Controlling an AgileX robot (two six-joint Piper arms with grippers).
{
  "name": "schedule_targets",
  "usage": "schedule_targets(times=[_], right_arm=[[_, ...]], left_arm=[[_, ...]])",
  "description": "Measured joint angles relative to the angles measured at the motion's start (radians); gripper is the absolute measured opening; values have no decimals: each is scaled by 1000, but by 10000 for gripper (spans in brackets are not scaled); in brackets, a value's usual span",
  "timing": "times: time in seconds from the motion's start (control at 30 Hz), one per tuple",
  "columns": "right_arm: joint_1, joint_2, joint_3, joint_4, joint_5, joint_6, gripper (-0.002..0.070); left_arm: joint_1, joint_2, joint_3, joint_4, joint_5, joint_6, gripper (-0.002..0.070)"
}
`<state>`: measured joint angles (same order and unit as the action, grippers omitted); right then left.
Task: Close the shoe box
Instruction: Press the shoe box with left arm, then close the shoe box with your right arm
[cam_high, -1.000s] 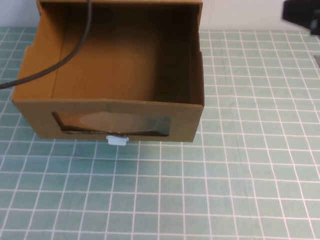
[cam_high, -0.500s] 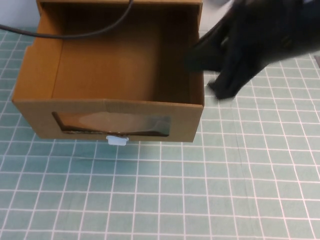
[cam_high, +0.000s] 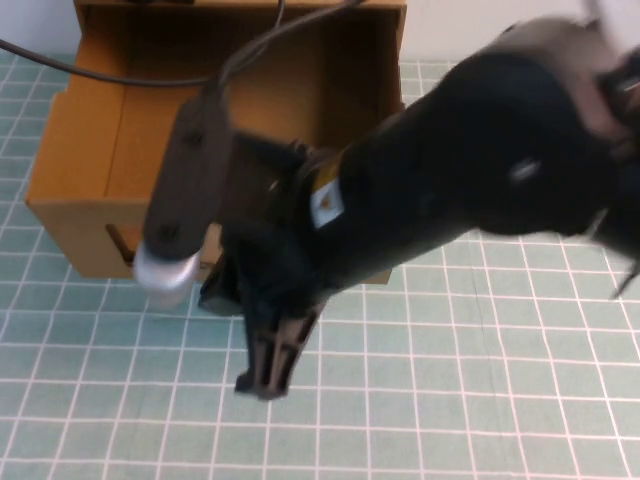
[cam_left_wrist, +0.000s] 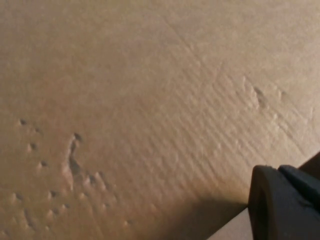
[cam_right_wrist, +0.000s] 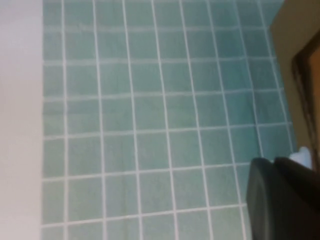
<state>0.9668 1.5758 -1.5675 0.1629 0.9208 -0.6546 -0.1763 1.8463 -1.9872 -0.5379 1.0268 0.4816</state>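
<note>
The shoe box (cam_high: 80, 170) is brown cardboard and stands at the back left, open on top. My right arm reaches across its front panel and hides most of the window and the white tab. My right gripper (cam_high: 268, 365) hangs high over the mat just in front of the box, fingers together and empty. The right wrist view shows that gripper (cam_right_wrist: 276, 167) beside the box's front (cam_right_wrist: 287, 55) and the white pull tab (cam_right_wrist: 303, 156). My left gripper (cam_left_wrist: 280, 172) is hard against a cardboard wall (cam_left_wrist: 150, 100), fingers together.
A green mat with a white grid (cam_high: 450, 400) covers the table in front and to the right of the box. A black cable (cam_high: 110, 75) runs over the box's back. A white wall lies beyond the mat.
My right arm has swung in from the back right, across the box, and to its front; the gripper now sits high in front of the front panel. The box has not moved.
</note>
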Motion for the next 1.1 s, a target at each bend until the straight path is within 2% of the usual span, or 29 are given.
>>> schedule_targets(times=[0.17,0.27,0.4,0.6,0.67,0.77,1.1], right_arm=[[106,36,88,-178,-157,44,-14],[169,36,202,-354,-302,157,-14],[200,48,342,-676,-434,461,-14],[200,125,388,-1307,-402,1053,-14],[200,152,388,-1447,-399,1178,-14],[200,181,388,-1551,-425,1271,-14],[200,240,388,-1763,-332,1375,-14]], left_arm=[[0,0,-2,0,0,0,-5],[0,0,-2,0,4,0,-5],[0,0,-2,0,14,0,-5],[0,0,-2,0,14,0,-5],[0,0,-2,0,14,0,-5],[0,1,-2,0,14,0,-5],[0,1,-2,0,14,0,-5]])
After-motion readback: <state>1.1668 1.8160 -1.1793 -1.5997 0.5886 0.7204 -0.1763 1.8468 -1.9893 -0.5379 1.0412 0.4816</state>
